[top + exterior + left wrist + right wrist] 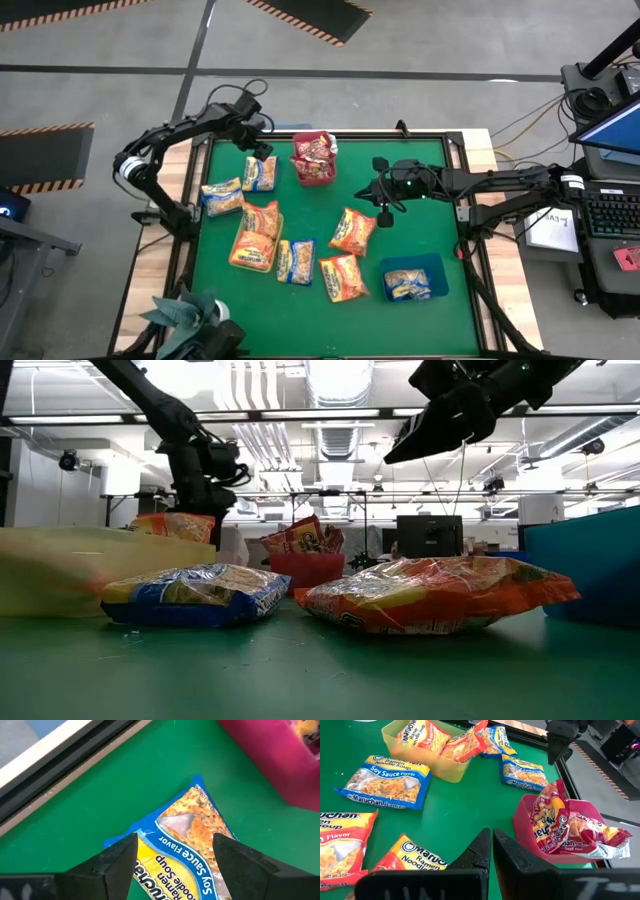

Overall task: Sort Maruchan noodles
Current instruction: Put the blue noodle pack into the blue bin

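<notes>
Maruchan noodle packets lie spread on the green table. My left gripper (259,150) points down at the far left, open. Its fingers stand either side of the far end of a blue-and-yellow packet (192,820) that lies flat on the table (262,174); no touch shows. My right gripper (383,213) hangs shut above the table's middle right, holding nothing (492,840). A red tray (527,832) holds dark red packets (314,150). A yellow tray (437,769) holds orange packets (256,236). A blue tray (440,268) holds one blue-and-yellow packet (408,285).
Loose on the table are two orange packets (352,231) (342,277) and two more blue-and-yellow packets (222,196) (296,261). The table's black frame (330,134) runs close behind the left gripper and the red tray. A plant (190,315) stands at the near left corner.
</notes>
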`<action>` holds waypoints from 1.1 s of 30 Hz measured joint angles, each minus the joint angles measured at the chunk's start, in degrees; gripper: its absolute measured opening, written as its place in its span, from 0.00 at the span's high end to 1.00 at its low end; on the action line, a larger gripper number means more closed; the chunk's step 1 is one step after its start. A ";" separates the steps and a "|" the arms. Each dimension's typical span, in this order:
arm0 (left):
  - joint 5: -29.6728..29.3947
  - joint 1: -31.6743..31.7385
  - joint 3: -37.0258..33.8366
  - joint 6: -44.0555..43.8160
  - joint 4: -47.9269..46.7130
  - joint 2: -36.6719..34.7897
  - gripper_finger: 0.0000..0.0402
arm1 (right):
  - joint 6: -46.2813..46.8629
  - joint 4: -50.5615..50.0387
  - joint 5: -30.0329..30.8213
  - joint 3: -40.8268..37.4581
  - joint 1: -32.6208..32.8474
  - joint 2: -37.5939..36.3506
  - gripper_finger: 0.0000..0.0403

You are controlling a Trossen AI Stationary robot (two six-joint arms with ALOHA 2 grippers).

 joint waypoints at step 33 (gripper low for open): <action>-2.53 -9.63 2.67 -1.73 -3.98 -4.62 0.47 | 0.56 0.09 0.04 0.00 -0.66 0.00 0.98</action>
